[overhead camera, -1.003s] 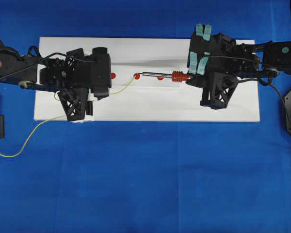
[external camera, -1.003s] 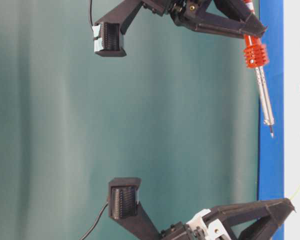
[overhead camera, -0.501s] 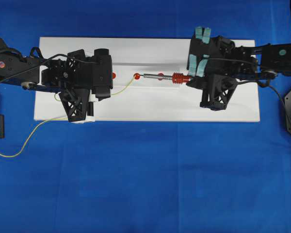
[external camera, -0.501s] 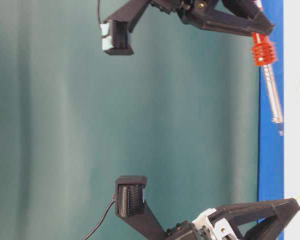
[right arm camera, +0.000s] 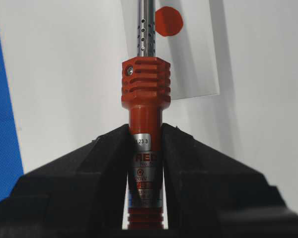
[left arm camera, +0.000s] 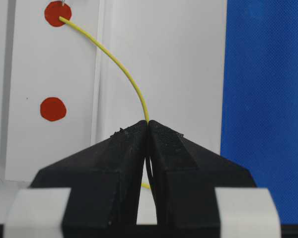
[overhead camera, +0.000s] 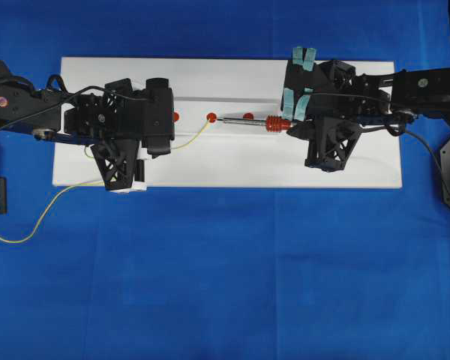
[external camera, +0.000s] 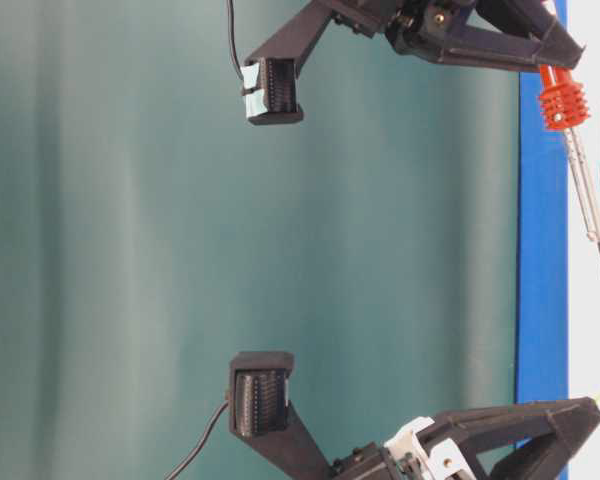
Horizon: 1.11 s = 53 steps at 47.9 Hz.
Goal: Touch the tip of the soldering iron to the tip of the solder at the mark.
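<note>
Shifted lower toward the white board (overhead camera: 232, 161): orange-red soldering iron with silver shaft (overhead camera: 249, 121), clamped in right end effector (overhead camera: 296, 126), long axis horizontal, tip just right of middle red mark (overhead camera: 211, 118). Thin yellow solder wire (left arm camera: 120, 66), pinched by left end effector (left arm camera: 148, 130), tip resting on that mark at frame centre-left.

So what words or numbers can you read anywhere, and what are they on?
"RED": on the soldering iron's orange-red body, between the right claw's fingers.
"23 3": on its silver band, partly hidden.
Smaller print lower down: too blurred to read.
Nothing else carries writing.
</note>
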Motion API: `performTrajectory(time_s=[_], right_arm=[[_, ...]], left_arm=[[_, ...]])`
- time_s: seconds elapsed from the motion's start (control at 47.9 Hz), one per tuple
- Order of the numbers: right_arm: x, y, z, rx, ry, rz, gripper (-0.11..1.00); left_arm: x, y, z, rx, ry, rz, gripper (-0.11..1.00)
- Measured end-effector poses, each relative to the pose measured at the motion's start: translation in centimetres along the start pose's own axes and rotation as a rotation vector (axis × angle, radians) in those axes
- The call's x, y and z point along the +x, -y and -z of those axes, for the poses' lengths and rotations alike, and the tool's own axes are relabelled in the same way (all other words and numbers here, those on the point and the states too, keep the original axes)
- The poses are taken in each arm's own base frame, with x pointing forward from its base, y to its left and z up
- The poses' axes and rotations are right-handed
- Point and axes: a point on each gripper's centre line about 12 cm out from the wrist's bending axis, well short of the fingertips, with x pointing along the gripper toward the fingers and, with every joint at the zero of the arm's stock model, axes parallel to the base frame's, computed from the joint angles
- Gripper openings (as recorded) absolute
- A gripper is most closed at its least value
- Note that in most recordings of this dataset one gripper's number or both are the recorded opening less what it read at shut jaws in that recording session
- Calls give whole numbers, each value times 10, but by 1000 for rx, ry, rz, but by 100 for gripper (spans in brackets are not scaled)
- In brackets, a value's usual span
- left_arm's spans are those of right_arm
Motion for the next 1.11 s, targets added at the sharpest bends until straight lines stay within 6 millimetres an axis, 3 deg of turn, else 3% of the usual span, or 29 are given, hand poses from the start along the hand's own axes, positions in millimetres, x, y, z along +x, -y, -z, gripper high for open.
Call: performTrajectory(time_s=[1.107], right_arm=[[8,0,-4,0,-12,2,6]], left_arm=[[0,1,1,1,-5,1,2]])
